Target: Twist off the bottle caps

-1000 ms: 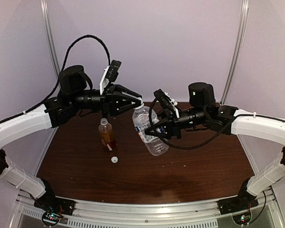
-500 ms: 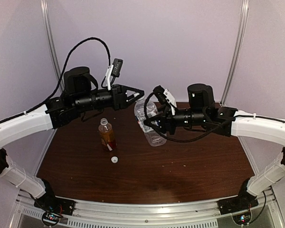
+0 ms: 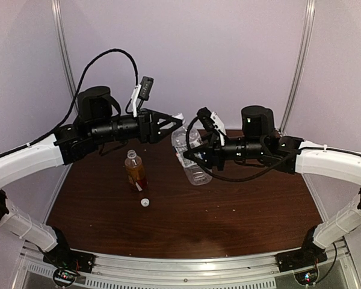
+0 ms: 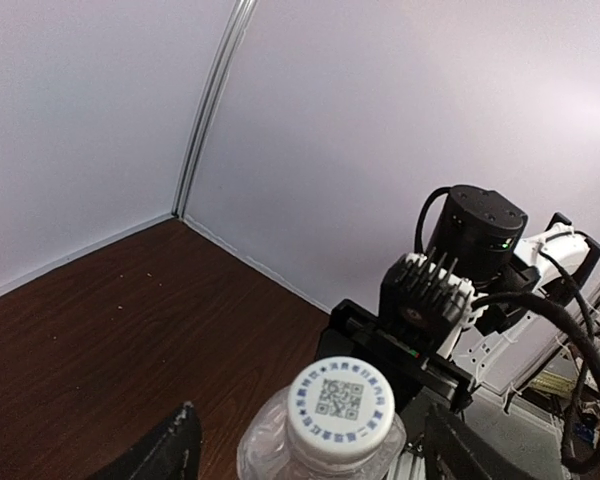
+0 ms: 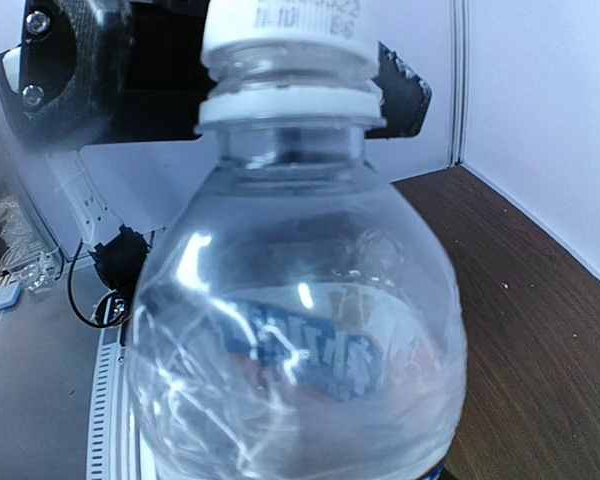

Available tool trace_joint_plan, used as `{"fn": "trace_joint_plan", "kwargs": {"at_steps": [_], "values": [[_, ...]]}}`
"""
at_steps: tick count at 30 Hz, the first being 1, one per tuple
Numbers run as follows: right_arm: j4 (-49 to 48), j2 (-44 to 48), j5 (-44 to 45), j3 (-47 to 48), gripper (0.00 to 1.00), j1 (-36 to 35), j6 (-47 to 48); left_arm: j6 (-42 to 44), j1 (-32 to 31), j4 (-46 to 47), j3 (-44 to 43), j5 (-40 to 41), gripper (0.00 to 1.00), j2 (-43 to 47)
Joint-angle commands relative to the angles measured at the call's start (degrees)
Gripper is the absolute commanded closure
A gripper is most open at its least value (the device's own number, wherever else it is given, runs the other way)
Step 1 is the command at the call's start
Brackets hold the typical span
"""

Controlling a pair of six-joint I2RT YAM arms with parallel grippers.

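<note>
Where cap (image 3: 145, 203) lies, dark wood tabletop (image 3: 228, 211); pale walls (image 3: 198, 54).

I see blue and white print on the clear bottle (image 5: 300, 330); its cap (image 4: 342, 402) is white with a black square code. The amber bottle (image 3: 135, 171) seems wrapped in red and white.

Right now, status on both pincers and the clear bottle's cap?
Left pincer open, straddling the white cap, not gripping. Right pincer shut on the clear bottle, tilted. Cap on the bottle. Nothing blocking.
</note>
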State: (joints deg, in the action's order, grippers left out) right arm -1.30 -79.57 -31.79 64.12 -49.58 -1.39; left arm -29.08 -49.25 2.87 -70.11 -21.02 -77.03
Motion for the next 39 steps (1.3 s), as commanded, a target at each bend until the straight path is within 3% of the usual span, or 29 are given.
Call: {"fn": "trace_joint_plan", "kwargs": {"at_steps": [1, 9, 18, 39], "values": [[-0.5, 2.3, -6.4, -0.8, 0.61, -0.2, 2.0, 4.3, 2.5, 2.9, 2.0, -7.1, 0.19, 4.4], [0.2, 0.5, -22.5, 0.7, 0.61, -0.2, 3.1, 13.3, 3.6, 3.3, 1.9, -26.2, 0.12, 6.2], [-0.4, -3.2, -31.3, 3.3, 0.6, -0.6, 1.6, 15.7, 3.6, 6.5, 0.4, -33.8, 0.12, 4.0], [-1.8, -5.0, -32.9, 4.6, 0.6, -0.9, -0.4, 13.8, 3.6, 10.3, 1.5, -40.0, 0.48, 1.0]]}}
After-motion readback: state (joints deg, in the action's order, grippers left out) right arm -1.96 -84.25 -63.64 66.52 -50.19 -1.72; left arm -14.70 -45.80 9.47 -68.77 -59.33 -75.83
